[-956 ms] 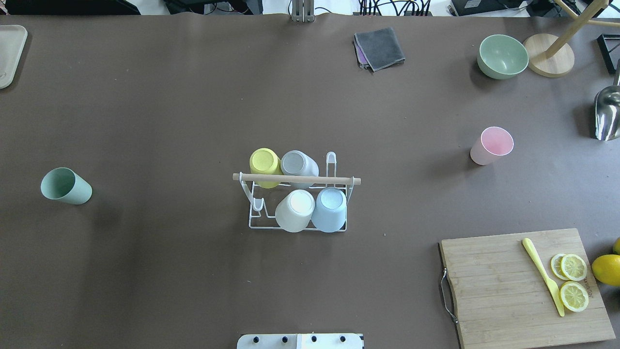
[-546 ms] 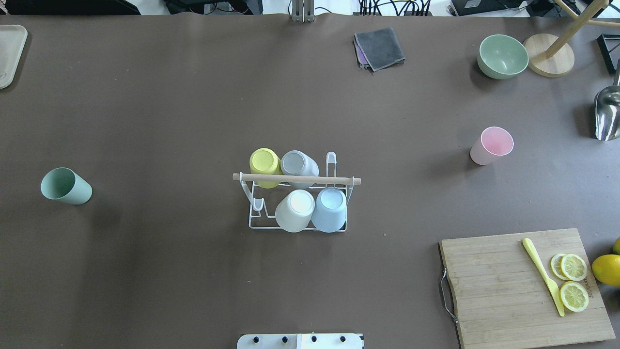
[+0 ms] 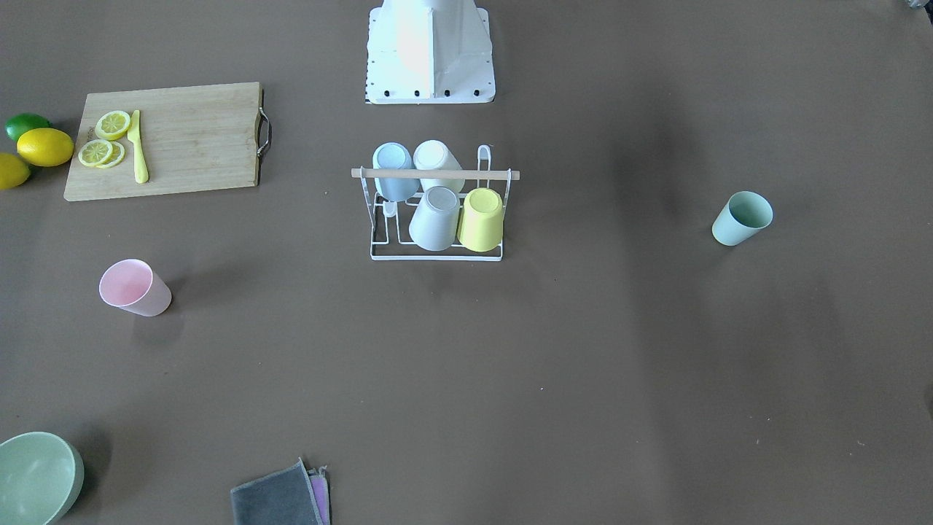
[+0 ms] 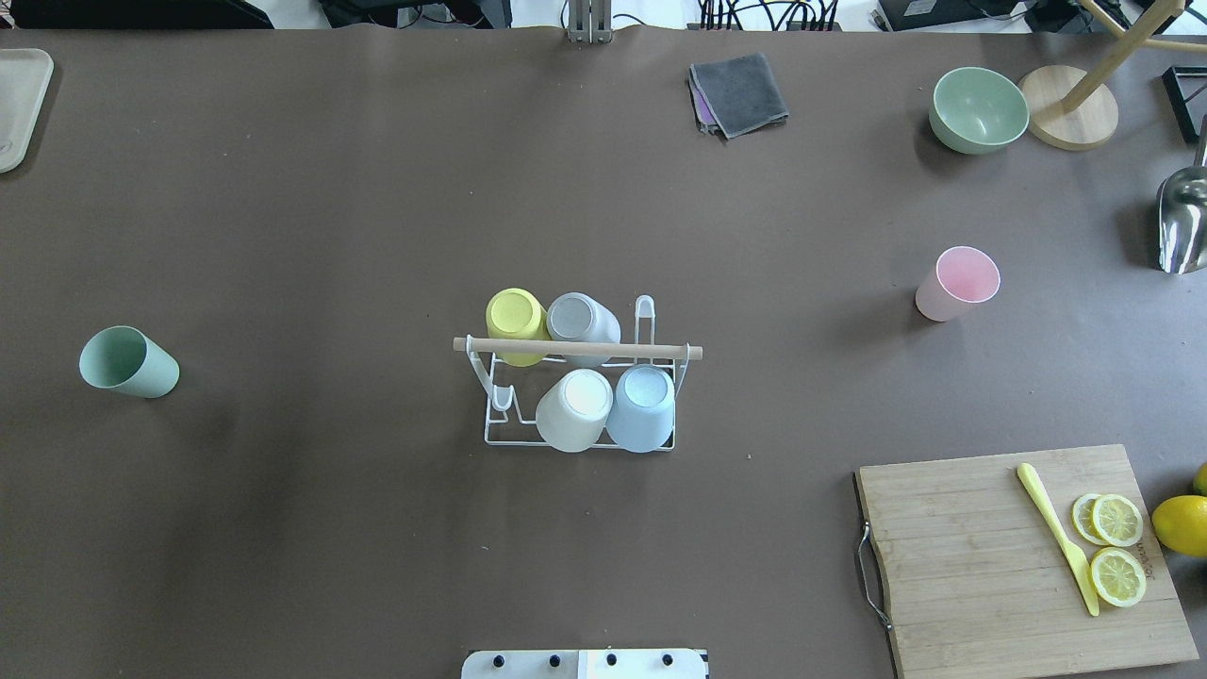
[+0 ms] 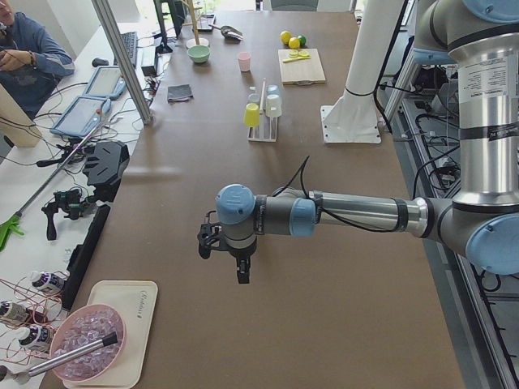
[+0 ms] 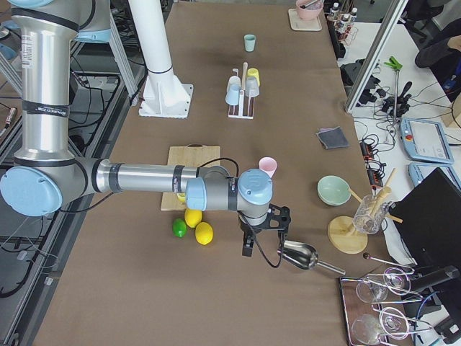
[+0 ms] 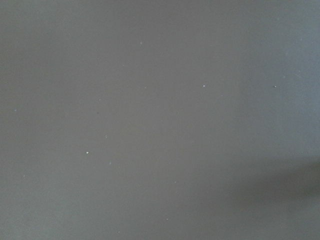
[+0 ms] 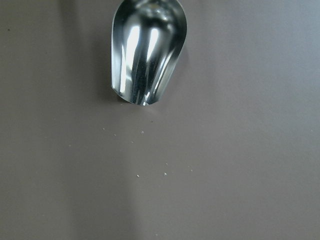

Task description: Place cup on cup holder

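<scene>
The white wire cup holder (image 4: 577,350) with a wooden rod handle stands at the table's middle, also in the front view (image 3: 436,174). It holds a yellow, a grey, a white and a blue cup upside down. A green cup (image 4: 127,361) stands apart at the left. A pink cup (image 4: 957,283) stands apart at the right. My left gripper (image 5: 238,271) shows only in the exterior left view, over bare table far from the holder. My right gripper (image 6: 247,249) shows only in the exterior right view, beside a metal scoop. I cannot tell whether either is open or shut.
A cutting board (image 4: 1028,556) with lemon slices and a yellow knife lies at the near right. A green bowl (image 4: 978,108), a wooden stand base (image 4: 1068,107) and the metal scoop (image 4: 1182,222) are at the far right. A folded grey cloth (image 4: 738,92) lies at the back.
</scene>
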You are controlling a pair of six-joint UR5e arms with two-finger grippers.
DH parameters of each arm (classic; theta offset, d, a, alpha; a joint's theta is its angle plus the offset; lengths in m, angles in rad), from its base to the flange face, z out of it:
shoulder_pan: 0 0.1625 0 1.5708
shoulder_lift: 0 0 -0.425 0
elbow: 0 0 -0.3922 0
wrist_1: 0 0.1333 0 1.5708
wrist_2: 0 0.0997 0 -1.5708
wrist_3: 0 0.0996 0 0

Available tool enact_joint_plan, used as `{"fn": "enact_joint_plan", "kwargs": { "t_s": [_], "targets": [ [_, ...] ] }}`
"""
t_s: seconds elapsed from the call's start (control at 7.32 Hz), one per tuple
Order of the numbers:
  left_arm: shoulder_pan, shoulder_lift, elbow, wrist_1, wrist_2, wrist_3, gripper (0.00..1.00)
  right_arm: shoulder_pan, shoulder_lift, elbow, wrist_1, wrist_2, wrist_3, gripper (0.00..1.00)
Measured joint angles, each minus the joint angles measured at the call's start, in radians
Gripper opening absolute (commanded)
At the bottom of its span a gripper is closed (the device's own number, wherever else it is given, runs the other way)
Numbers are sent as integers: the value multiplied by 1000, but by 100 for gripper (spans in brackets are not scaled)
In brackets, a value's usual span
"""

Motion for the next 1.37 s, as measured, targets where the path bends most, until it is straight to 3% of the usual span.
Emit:
{"fn": "enact_joint_plan", "kwargs": {
  "t_s": [0.27,0.68,1.09,1.37],
  "targets": [
    [87,-143,41,108,20,0,96,-61,84,1,-1,2,7,100],
    [202,-326,105,251,93,0,96,-226,248,-14,-7,-72,86,100],
    [281,-383,136,275,101,0,96,-302,398,-92,-22,-78,148,100],
    [321,-404,147,294,100,3,97,-312,508,-163,-115,-62,150,100]
  ]
}}
